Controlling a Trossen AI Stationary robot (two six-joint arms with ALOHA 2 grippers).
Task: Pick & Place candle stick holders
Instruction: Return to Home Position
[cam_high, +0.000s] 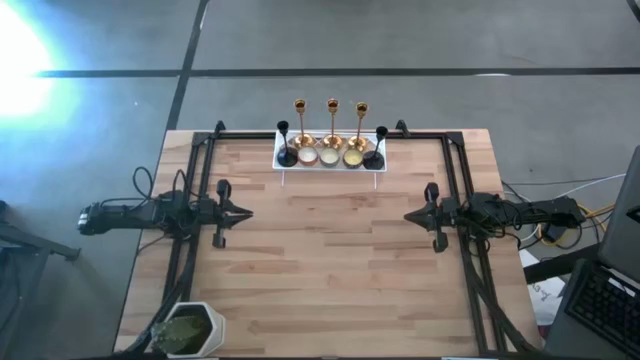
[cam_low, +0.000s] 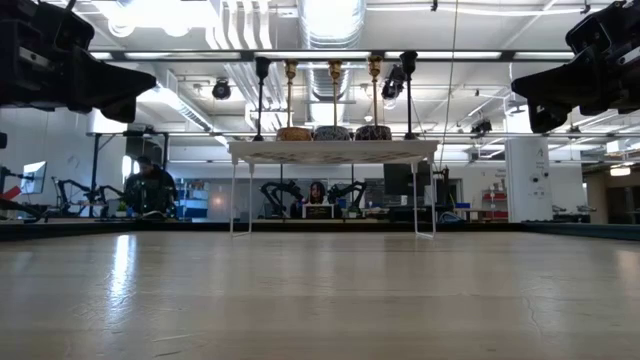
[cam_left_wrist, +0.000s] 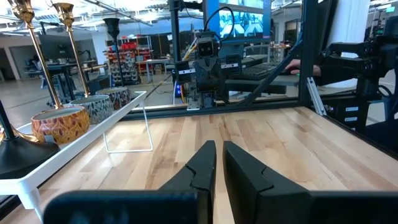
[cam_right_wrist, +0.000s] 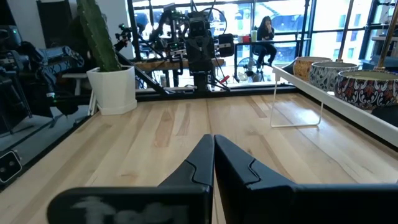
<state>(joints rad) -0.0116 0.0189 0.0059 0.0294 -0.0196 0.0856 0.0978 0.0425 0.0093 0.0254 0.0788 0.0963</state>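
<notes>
The candle stick holders stand on a white raised tray (cam_high: 282, 164) at the table's far middle. Three tall gold sticks (cam_high: 331, 120) stand in the back row. Two black ones (cam_high: 286, 150) stand at the tray's ends. Three low round cups (cam_high: 329, 157) sit in the front row. The cups also show in the left wrist view (cam_left_wrist: 61, 123) and the right wrist view (cam_right_wrist: 367, 86). My left gripper (cam_high: 246, 212) is shut and empty at the table's left. My right gripper (cam_high: 408, 216) is shut and empty at the table's right. Both hover above the wood.
A white pot with a green plant (cam_high: 188, 330) stands at the near left corner. A black frame (cam_high: 200, 160) runs along the table's left, right and far sides. Bare wood (cam_high: 325, 260) lies between the grippers. A person (cam_low: 148, 188) sits in the room beyond.
</notes>
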